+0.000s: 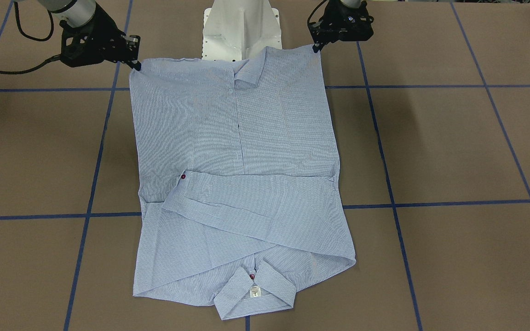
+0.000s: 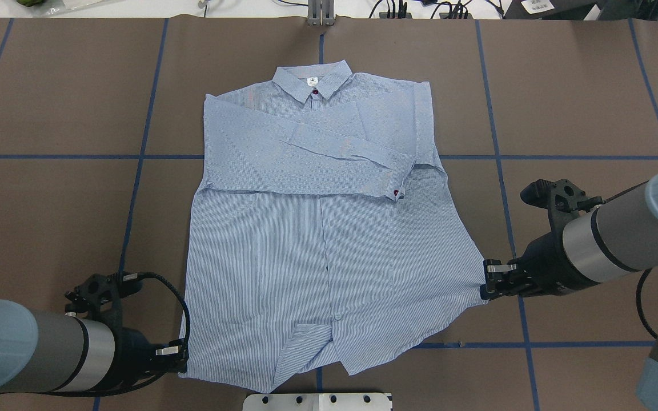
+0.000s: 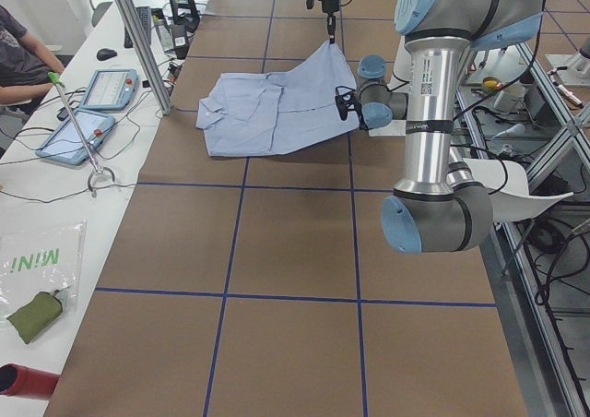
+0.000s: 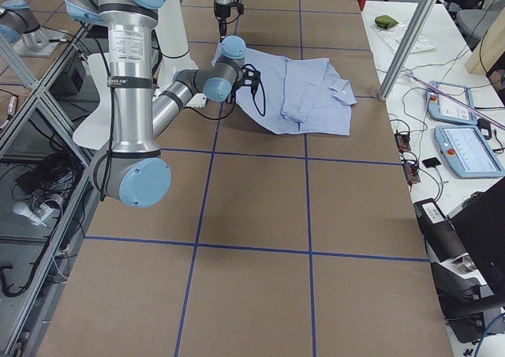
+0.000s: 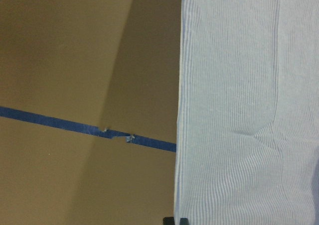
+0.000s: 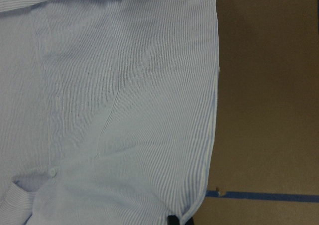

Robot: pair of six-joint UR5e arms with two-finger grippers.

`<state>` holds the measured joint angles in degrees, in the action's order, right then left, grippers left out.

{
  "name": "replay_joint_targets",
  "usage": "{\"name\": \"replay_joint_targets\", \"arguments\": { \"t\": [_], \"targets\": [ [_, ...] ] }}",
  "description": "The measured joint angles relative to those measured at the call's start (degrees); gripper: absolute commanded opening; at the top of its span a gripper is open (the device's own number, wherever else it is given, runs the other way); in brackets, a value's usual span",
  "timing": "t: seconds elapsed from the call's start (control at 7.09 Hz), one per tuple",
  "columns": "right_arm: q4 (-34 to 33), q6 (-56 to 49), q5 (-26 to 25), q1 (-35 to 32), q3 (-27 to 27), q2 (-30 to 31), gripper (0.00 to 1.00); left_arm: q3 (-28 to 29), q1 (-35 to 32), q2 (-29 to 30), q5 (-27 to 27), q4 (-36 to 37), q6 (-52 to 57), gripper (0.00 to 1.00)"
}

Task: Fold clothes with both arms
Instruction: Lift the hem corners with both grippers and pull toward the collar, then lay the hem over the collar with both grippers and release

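Shirt (image 2: 317,228) is spread front-up on the brown table (image 2: 580,103), with its collar (image 2: 313,81) at the far side and its hem at the near side, just by the white pedestal base (image 2: 317,401). I see a sleeve (image 2: 329,151) folded across the chest, and its cuff (image 2: 396,191) with a red button ends right of the button line. Near the middle of the hem a small flap is turned over onto the front.

On my left gripper (image 2: 179,357), the fingers are clenched on the near left hem corner. In the left wrist view the fabric edge runs straight down to the fingertips, beside a strip of blue tape (image 5: 75,125).

My right gripper (image 2: 484,283) is pinching the near right hem corner. That corner is drawn out to the right into a point, well past the rest of the shirt's side edge. From the exterior left view, it looks raised off the table.

Both arms come in low from the sides, well apart, with the whole hem between them.
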<state>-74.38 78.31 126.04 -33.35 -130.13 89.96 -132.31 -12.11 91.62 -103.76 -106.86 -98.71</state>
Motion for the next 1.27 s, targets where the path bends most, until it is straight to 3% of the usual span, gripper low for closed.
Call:
{"name": "replay_joint_targets", "arguments": {
  "t": [0.56,1.27],
  "targets": [
    [0.3,0.0,11.9,-0.4,-3.2,1.3,0.0,-5.7,2.7,-0.3,-5.5,3.0,0.1,0.0],
    [0.3,-0.4,13.6,-4.4,-1.6,-0.9,0.0,-6.7,1.8,0.3,-6.3,4.8,1.6,0.0]
  ]
}}
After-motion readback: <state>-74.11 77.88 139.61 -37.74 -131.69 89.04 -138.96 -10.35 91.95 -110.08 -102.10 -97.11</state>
